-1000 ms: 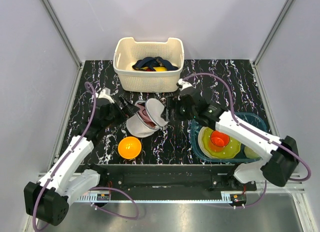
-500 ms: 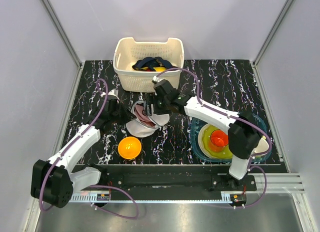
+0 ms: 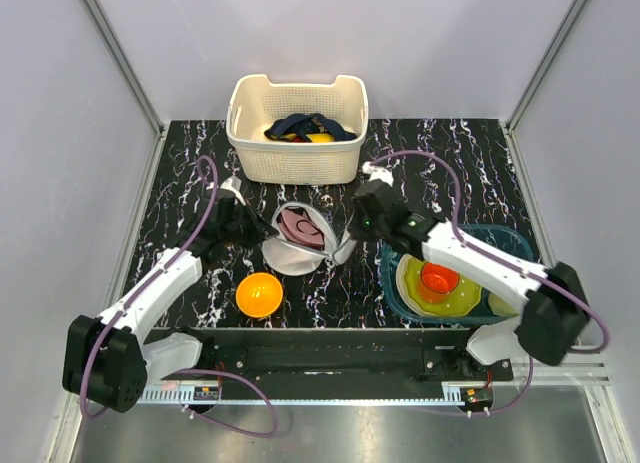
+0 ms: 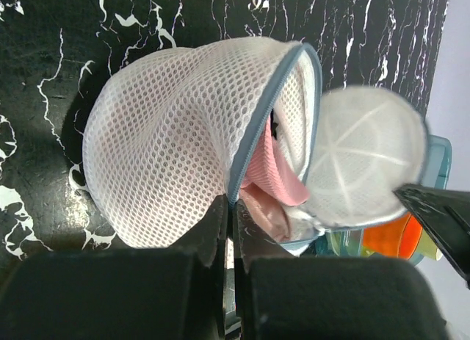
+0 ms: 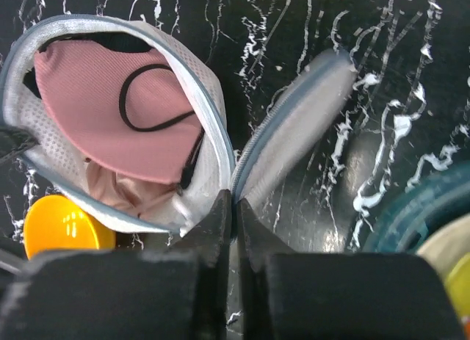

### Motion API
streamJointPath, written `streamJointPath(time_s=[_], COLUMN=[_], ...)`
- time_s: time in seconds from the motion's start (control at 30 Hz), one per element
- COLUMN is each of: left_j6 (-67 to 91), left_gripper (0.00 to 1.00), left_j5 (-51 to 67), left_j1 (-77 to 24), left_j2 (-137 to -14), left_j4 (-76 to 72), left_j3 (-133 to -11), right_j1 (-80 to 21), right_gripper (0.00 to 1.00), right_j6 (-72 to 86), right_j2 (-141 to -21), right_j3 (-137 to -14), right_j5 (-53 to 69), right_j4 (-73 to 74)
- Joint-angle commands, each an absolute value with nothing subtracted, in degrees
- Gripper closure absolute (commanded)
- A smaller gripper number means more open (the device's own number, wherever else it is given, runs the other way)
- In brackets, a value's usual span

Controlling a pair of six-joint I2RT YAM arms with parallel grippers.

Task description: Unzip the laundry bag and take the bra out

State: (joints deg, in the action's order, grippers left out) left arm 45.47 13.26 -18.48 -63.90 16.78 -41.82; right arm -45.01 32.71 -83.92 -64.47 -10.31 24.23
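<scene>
The laundry bag point(image 3: 290, 255) lies unzipped mid-table, its two round white mesh halves splayed apart. The pinkish bra point(image 3: 299, 227) sits in the left half, cups showing. In the left wrist view my left gripper point(image 4: 230, 205) is shut on the grey zip rim of the mesh half point(image 4: 165, 145), with the bra point(image 4: 273, 180) bulging out beside it. In the right wrist view my right gripper point(image 5: 235, 198) is pinched on the rim where the bra-filled half point(image 5: 213, 145) meets the flap half point(image 5: 294, 131). The bra point(image 5: 103, 120) carries a thin black cord.
A cream slotted basket point(image 3: 298, 153) with dark and yellow clothes stands behind the bag. An orange bowl point(image 3: 259, 294) sits in front of it on the left. A teal bin point(image 3: 392, 283) with plates and an orange cup lies to the right.
My right gripper pulled back from over the bag to its right side and closed on the rim. The bag now lies spread wider with the bra facing up. The left gripper closed too.
</scene>
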Motion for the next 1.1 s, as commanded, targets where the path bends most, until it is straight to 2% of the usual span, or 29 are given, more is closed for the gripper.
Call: streamJointPath(time_s=[0.0, 0.03, 0.07, 0.1, 0.23, 0.37, 0.57, 0.77, 0.93, 1.07], left_j6=[45.4, 45.6, 45.8, 45.8, 45.8, 46.0, 45.5, 45.5, 45.4, 44.0], left_gripper=[1.00, 1.00, 1.00, 1.00, 1.00, 1.00, 1.00, 1.00, 1.00, 1.00], left_j5=[16.0, 16.2, 16.4, 16.9, 17.3, 17.2, 17.1, 17.1, 17.0, 17.6], left_j1=[-18.2, -18.2, -18.2, -18.2, -18.2, -18.2, -18.2, -18.2, -18.2, -18.2], left_j2=[-65.5, -65.7, -66.0, -66.1, -66.4, -66.4, -65.9, -65.8, -65.3, -66.4], left_j4=[11.9, 11.2, 10.9, 10.8, 10.3, 10.4, 11.3, 11.9, 12.6, 14.2], left_j3=[-40.9, -40.5, -40.5, -40.4, -40.3, -39.8, -39.7, -39.9, -40.1, -40.8], right_j1=[-44.8, -44.8, -44.7, -44.8, -46.2, -50.7, -54.3, -54.3, -54.2, -53.4], right_gripper=[0.59, 0.39, 0.27, 0.24, 0.25, 0.29, 0.24, 0.17, 0.17, 0.22], right_j6=[35.5, 35.5, 35.5, 35.1, 32.4, 28.3, 25.8, 24.3, 23.5, 25.7], right_j2=[-76.0, -75.4, -74.5, -74.4, -74.2, -82.6, -92.6, -103.9, -109.1, -109.6], right_j3=[-58.5, -58.3, -59.0, -59.7, -63.8, -73.6, -82.1, -87.0, -89.3, -88.9], right_j5=[-15.0, -15.1, -15.2, -15.2, -10.5, -9.4, -6.9, -3.6, -4.3, -4.7], right_j4=[23.8, 24.5, 25.0, 25.4, 22.1, 22.9, 24.6, 26.0, 26.0, 24.2])
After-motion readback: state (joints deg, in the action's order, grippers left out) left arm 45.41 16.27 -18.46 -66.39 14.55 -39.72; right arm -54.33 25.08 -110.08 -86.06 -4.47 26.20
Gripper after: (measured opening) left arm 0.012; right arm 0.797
